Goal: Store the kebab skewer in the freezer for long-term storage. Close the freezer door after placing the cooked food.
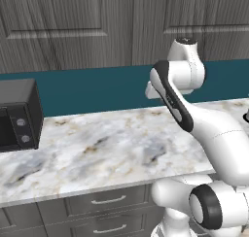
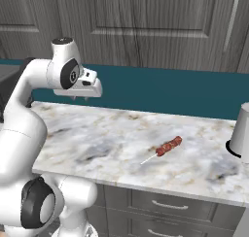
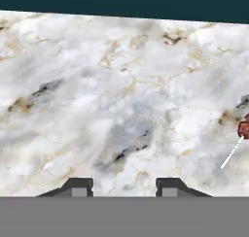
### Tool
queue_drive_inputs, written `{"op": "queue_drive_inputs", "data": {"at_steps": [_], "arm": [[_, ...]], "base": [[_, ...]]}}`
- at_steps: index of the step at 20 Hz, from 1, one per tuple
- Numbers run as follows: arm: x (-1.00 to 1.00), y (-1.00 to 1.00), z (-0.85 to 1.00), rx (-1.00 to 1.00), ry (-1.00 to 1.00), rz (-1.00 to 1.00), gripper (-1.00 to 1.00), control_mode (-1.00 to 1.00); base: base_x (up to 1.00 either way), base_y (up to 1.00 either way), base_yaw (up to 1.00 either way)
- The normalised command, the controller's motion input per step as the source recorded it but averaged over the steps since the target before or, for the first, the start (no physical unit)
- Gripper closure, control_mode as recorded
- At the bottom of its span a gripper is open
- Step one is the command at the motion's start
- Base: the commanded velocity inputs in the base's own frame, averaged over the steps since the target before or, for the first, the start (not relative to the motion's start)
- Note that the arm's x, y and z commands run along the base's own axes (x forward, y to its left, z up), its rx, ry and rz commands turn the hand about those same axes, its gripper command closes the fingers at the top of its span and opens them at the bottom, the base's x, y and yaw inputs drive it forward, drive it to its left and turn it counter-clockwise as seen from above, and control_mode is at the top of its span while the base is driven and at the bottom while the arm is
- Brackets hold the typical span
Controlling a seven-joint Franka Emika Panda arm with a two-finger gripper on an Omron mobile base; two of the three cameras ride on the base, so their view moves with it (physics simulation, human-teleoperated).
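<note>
While kebab skewer (image 2: 168, 147) lies on marble counter (image 2: 116, 139), tool (image 3: 124, 186) open and empty, no writing legible

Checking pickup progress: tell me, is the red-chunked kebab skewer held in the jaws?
No, the red-chunked kebab skewer lies on the marble counter, apart from the arm.

Even, bright rendered light, sharp throughout, with soft shadows on the marble counter (image 2: 121, 134) and no glare.

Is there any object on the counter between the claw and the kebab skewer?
Nothing visible blocks the way. The claw hangs above bare marble counter, and the kebab skewer lies flat off to one side, with only open countertop between them.
</note>
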Motion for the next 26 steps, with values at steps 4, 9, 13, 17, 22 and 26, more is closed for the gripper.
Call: {"op": "queue_drive_inputs", "data": {"at_steps": [4, 9, 13, 17, 22, 26], "arm": [[-0.47, -0.27, -0.03, 0.00, -0.01, -0.05, -1.00, -1.00], [-0.19, -0.70, -0.45, -0.05, 0.02, -0.24, -1.00, -1.00], [0.26, -0.86, -0.35, -0.10, 0.19, -0.19, -1.00, -1.00], [0.19, -0.96, -0.45, -0.05, 0.26, -0.24, -1.00, -1.00], [0.11, -0.78, -0.58, 0.00, 0.12, -0.30, -1.00, -1.00], [0.17, -0.79, -0.52, 0.00, 0.04, -0.21, -1.00, -1.00]], "base": [[0.00, 0.00, 0.00], [0.00, 0.00, 0.00], [0.00, 0.00, 0.00], [0.00, 0.00, 0.00], [0.00, 0.00, 0.00], [0.00, 0.00, 0.00]]}}
